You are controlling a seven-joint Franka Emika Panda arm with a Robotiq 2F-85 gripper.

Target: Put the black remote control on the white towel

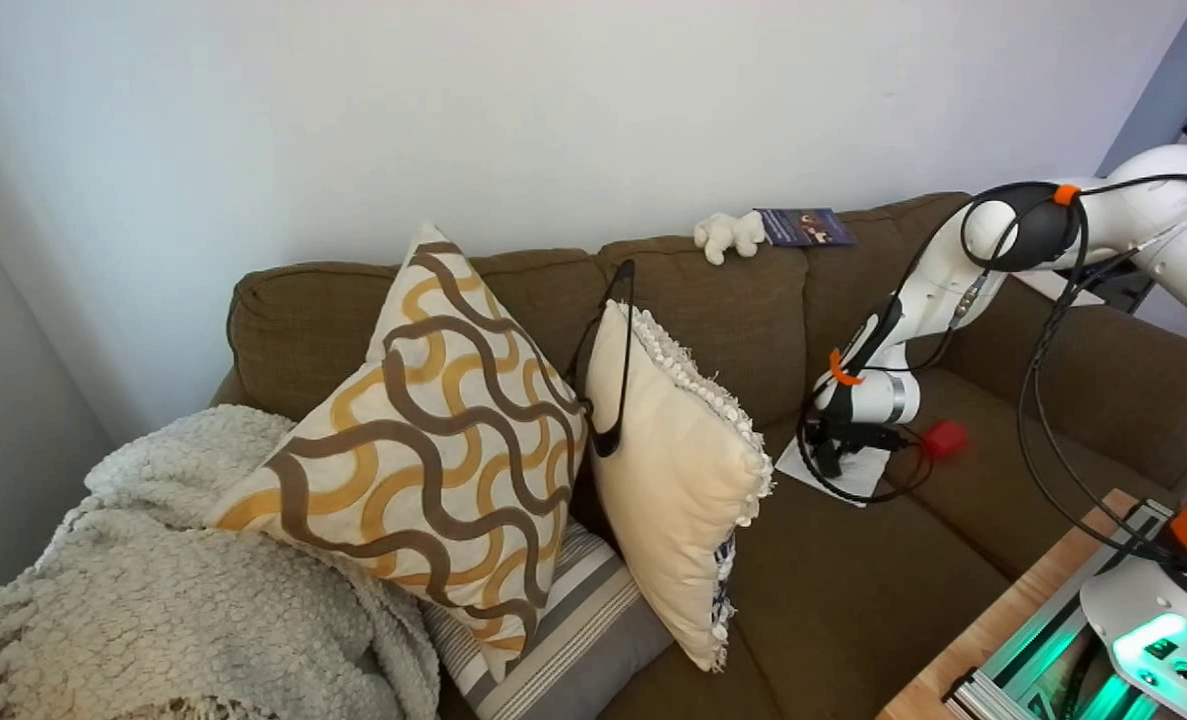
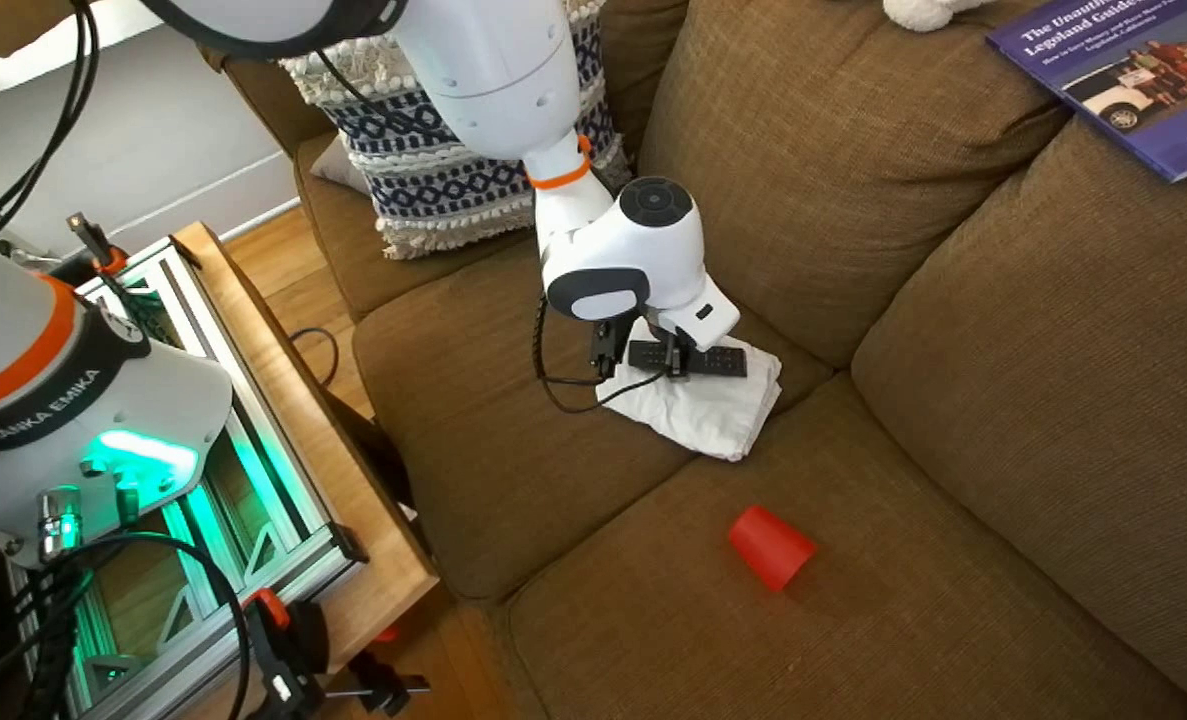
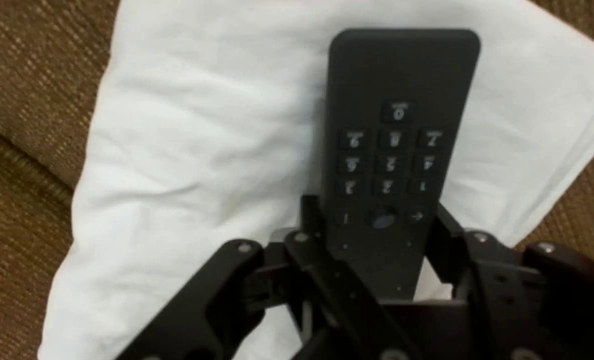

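Nearest the wrist camera stood the gripper point(image 3: 381, 217), its dark linkages blurred, its jaws opening around the black remote control point(image 3: 399, 145), one fingertip beside each long edge. Long and matte, the remote control had rounded corners and flat keys marked in pale print; seen from the wrist, its digits stood upside down, the 0 alone in the row farthest out from the jaws, then three rows of three running back toward them. Between the fingertips sat a greyish oval button, with an arrow key just beside it. Below the jaws spread the white towel point(image 3: 191, 150), creased, folded layers showing along its edge, and the remote control was over it; whether the two touched could not be told. As for containers, a red cup point(image 2: 771, 547) was on the brown sofa point(image 2: 903, 640) in both exterior views, past the towel's edge and apart from the jaws, its inside hidden, so what it held could not be told. Higher than the jaws, along the top of the sofa's back, lay a white plush toy point(image 1: 728, 237) and a purple book point(image 1: 805, 227)
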